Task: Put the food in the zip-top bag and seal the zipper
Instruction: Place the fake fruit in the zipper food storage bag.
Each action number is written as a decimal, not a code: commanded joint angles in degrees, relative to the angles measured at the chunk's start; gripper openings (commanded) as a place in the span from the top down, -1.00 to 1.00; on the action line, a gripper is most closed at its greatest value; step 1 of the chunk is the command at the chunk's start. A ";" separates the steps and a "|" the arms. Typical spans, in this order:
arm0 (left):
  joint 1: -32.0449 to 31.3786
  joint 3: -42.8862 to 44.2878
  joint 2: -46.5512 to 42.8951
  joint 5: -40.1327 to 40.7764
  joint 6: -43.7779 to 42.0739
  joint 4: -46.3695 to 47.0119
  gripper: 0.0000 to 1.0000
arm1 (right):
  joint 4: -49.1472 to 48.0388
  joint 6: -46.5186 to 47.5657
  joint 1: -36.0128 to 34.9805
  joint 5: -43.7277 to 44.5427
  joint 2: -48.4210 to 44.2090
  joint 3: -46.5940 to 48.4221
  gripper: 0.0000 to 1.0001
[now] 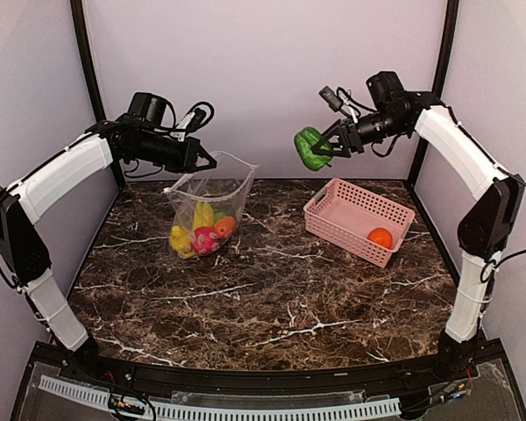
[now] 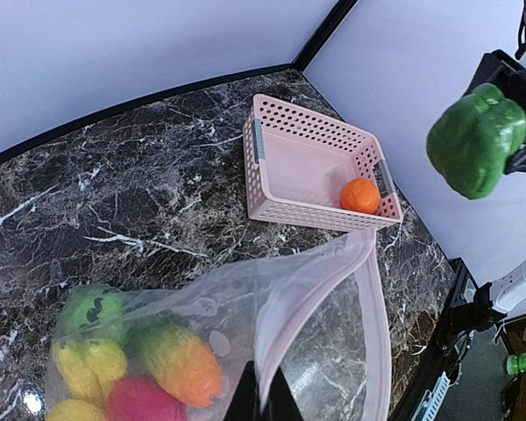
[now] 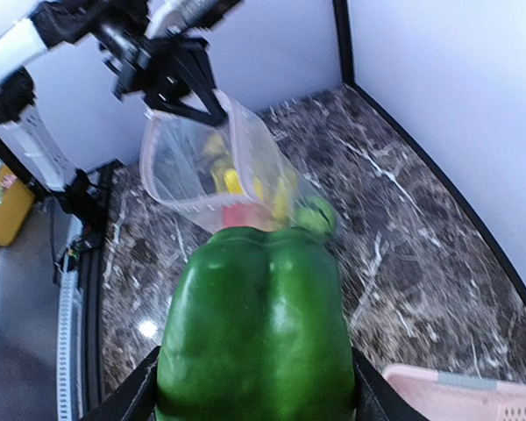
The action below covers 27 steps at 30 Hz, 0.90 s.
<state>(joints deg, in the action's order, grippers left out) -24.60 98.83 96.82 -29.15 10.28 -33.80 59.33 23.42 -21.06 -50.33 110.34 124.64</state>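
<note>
The clear zip-top bag hangs open at the table's back left, its pinkish zipper strip gaping wide. My left gripper is shut on the bag's top edge and holds it up. Inside lie yellow, red-pink, orange and green toy food pieces. My right gripper is shut on a green pepper, held high in the air between the bag and the basket. The pepper fills the right wrist view, with the bag's mouth beyond it. An orange lies in the pink basket.
The pink slotted basket sits at the back right of the dark marble table. Black frame posts stand in the back corners against pale walls.
</note>
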 commanded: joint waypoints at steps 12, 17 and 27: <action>-0.14 -0.37 -2.14 -1.89 2.30 1.66 0.98 | -23.18 -9.79 -12.60 -10.04 3.45 2.29 0.17; -0.84 -0.49 -2.35 -4.18 4.78 2.60 0.98 | -30.46 -13.30 -15.84 -9.21 7.37 3.96 0.16; -1.59 -0.43 -3.14 -2.41 3.46 1.48 0.99 | -32.23 -9.17 -19.94 -0.54 17.15 13.08 0.17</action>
<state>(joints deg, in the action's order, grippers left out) -26.04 98.83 96.82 -30.85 13.98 -32.69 30.24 12.71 -40.40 -54.22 126.41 135.44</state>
